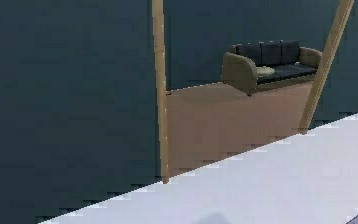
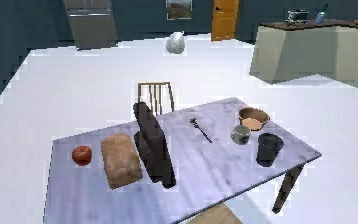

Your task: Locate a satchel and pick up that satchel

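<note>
Arm side view: satchel (image 2: 154, 148) upright on table (image 2: 222, 115) beside loaf (image 2: 120, 160).

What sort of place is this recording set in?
Probably a home's kitchen and dining area: a table with a bread loaf and an apple, a refrigerator by the far wall, and a counter. The forward view has a sofa past a wooden door frame.
</note>
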